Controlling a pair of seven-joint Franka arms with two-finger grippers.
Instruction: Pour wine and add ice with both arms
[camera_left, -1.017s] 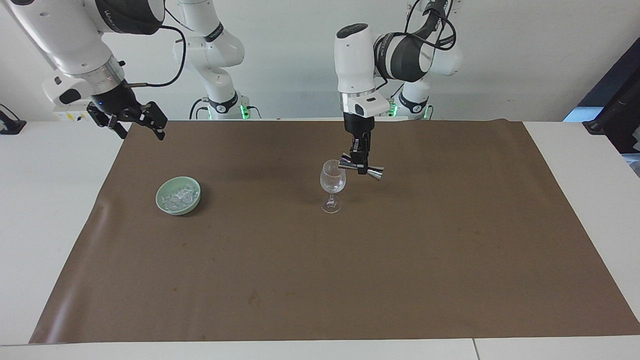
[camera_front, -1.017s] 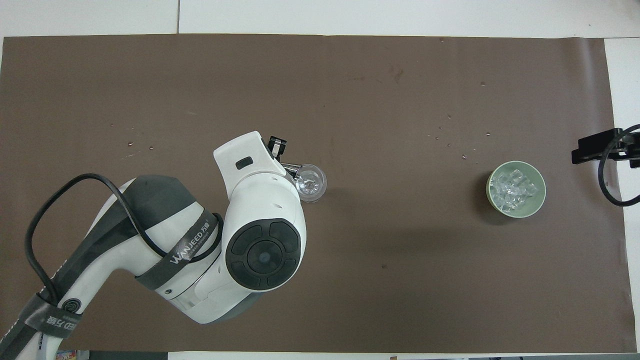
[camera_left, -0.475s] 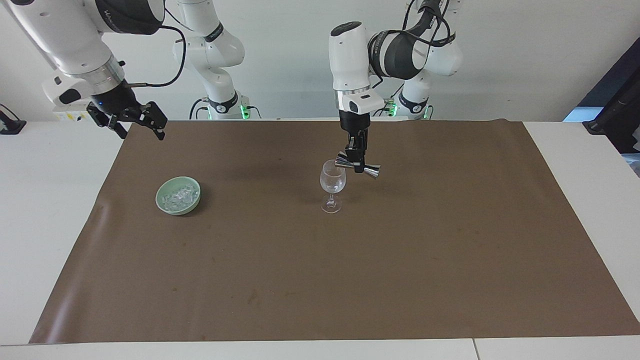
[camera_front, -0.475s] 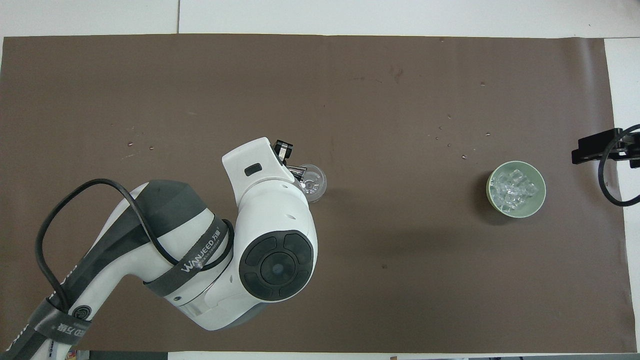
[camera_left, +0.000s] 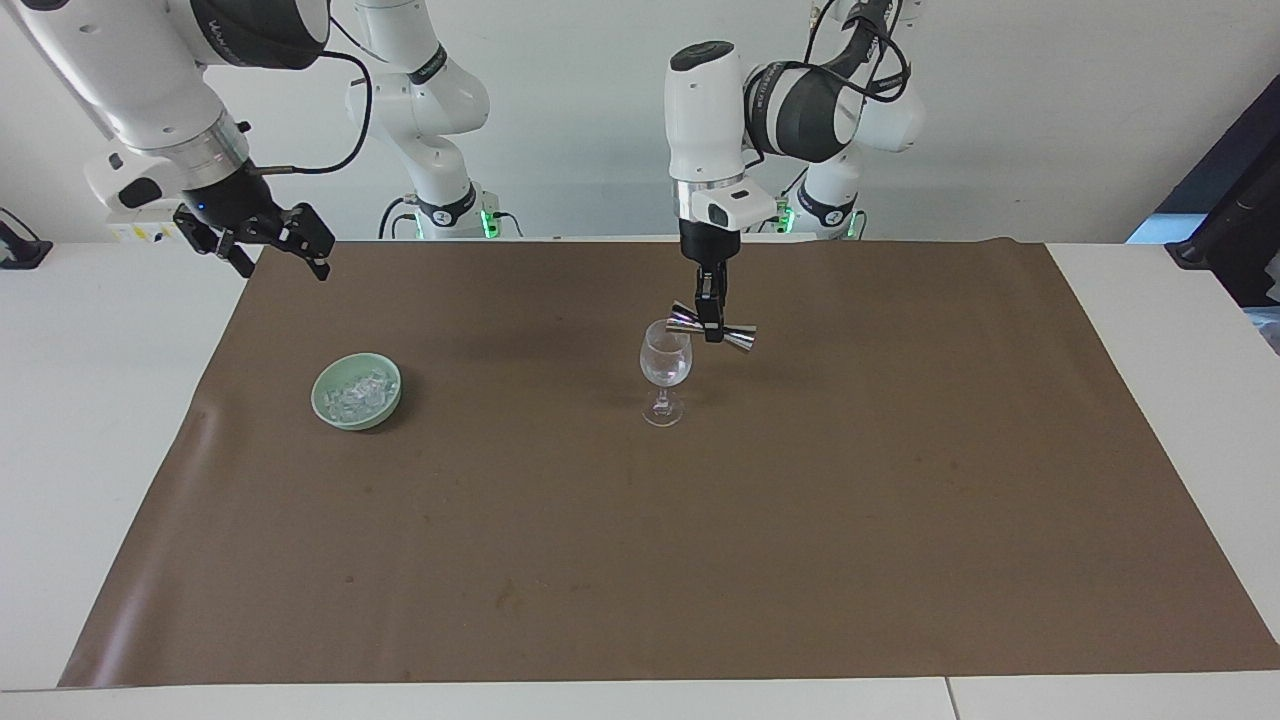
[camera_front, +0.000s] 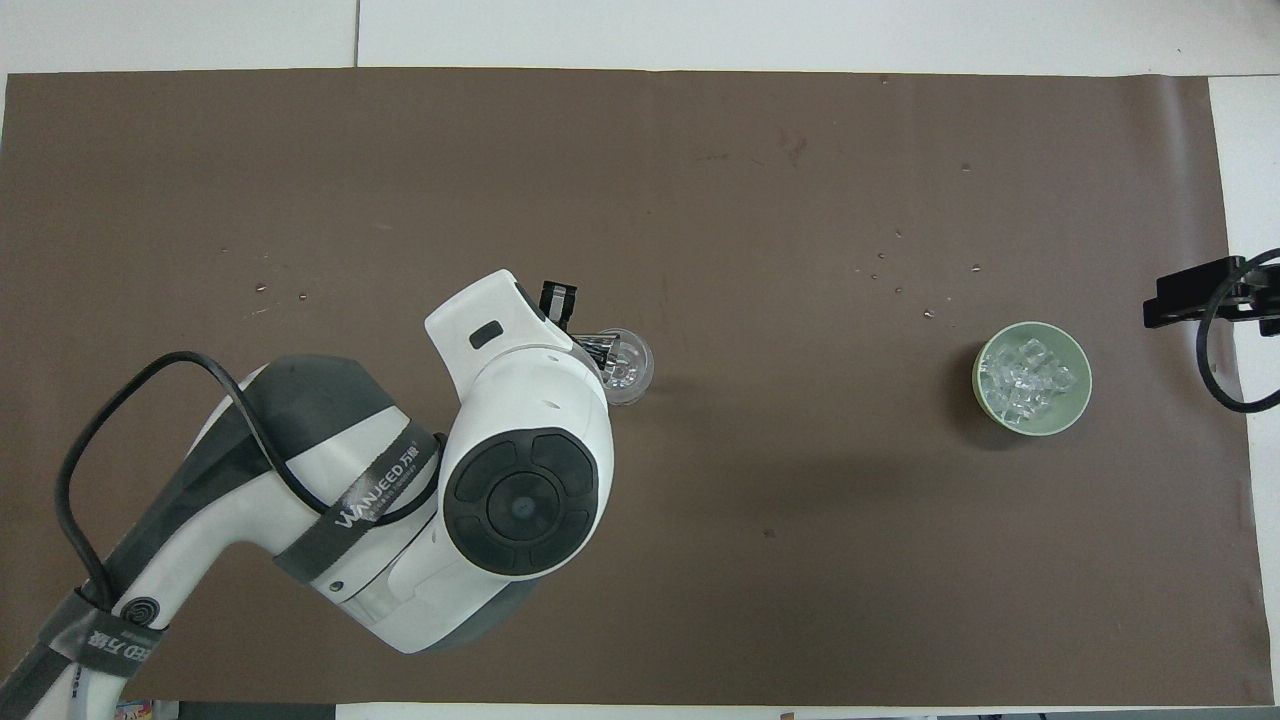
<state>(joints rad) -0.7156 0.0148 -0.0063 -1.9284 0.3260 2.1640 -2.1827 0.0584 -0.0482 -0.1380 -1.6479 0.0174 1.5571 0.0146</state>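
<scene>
- I am seeing the left gripper hanging just above centre of the facing frame, its fingers clamped on the waist of a metal jigger.
- The jigger is lying almost level, and one of its cups is sitting at the rim of the wine glass.
- The wine glass is standing upright on the brown mat near the centre of the frame; I cannot tell how much liquid is in it.
- In the overhead frame, the left arm is covering most of the jigger; only one end is showing over the glass.
- I am seeing the right gripper waiting in the air at the upper left of the facing frame, over the edge of the bench, with its fingers spread wide and holding nothing.
- The ice is lying heaped in the green bowl at the left of the facing frame, well apart from the glass.
- In the overhead frame the bowl and ice are showing at the right.
</scene>
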